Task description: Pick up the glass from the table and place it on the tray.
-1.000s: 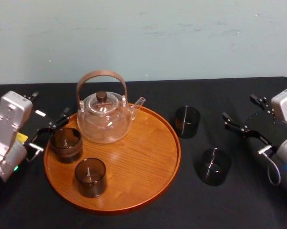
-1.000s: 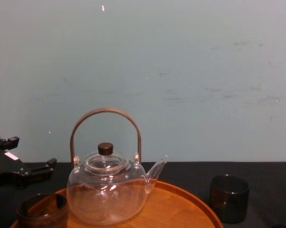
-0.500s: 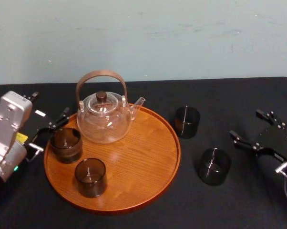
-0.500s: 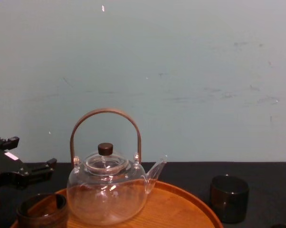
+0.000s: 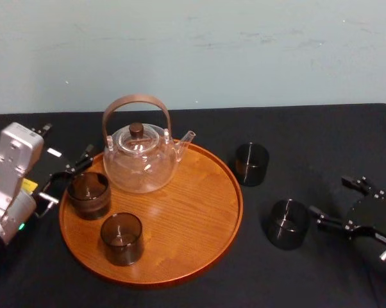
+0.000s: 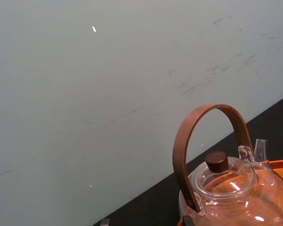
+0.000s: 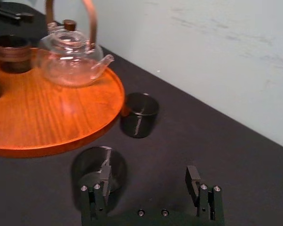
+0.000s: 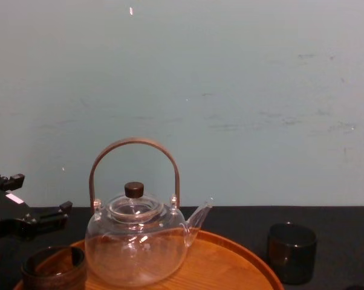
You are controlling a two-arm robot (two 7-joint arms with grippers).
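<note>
Wide open & empty, right gripper [image 5: 327, 195] hovers at 3 o'clock of the glass [image 5: 288, 223], one finger just beside it. Glass upright on tabletop [image 5: 308, 135], 3 o'clock off tray [image 5: 199, 218]. Open left gripper [image 5: 68, 176] idle at tray's 9 o'clock.

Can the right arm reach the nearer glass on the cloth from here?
Likely yes. The open right pincer sits beside the nearer glass with bare table between; the farther glass and tray stand clear. One finger lines up with the glass, so shift sideways first. Left pincer rests by the tray.
</note>
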